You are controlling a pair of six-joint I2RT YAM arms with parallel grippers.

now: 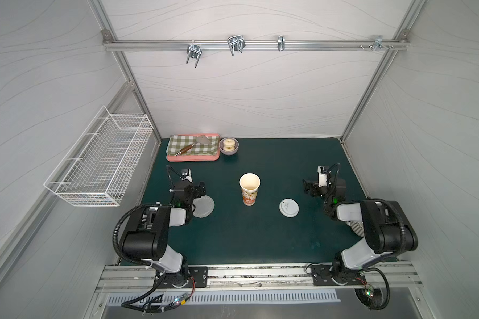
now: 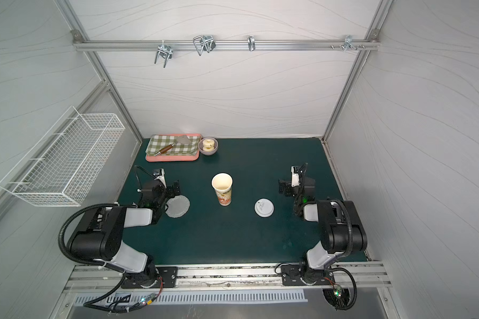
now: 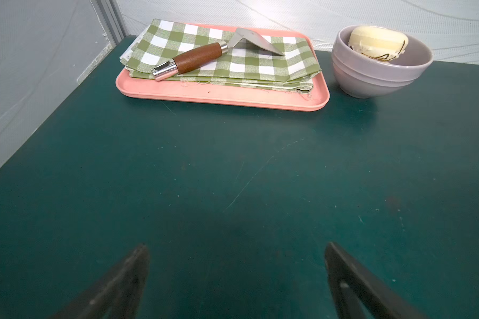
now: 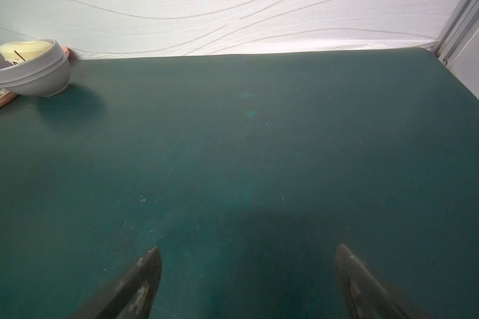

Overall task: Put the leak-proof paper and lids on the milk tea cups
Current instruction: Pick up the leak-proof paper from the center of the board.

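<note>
Scanning both top views, found cup [image 1: 249, 190] [image 2: 222, 190] upright at middle of mat [image 1: 260, 237], mouth uncovered, cream interior exposed. Located paper [image 1: 206, 207] [image 2: 179, 207] flat on mat left of cup, apart from it, one side hidden under left arm [image 1: 177, 216]. Located lid [image 1: 288, 207] [image 2: 264, 207] flat on mat right of cup, likewise apart.

Checked left gripper [image 3: 235, 244] [image 1: 199, 188] in wrist view: fingers spread wide, nothing between them, only bare mat below. Placed same gripper, in a top view, just beyond far edge of paper and clear of cup.

Checked right gripper [image 4: 248, 246] [image 1: 307, 189] in wrist view: fingers spread wide, nothing held, bare mat below. Placed same gripper, in a top view, well right of cup and beyond lid.

Noted tray [image 3: 219, 95] at far left corner of mat, folded checked cloth [image 3: 246, 67] on it, wood-handled server [image 3: 199, 56] lying on cloth. Noted bowl [image 3: 371, 80] just beside tray, pale round item inside. Noted wire basket [image 1: 103, 160] mounted on left wall.
</note>
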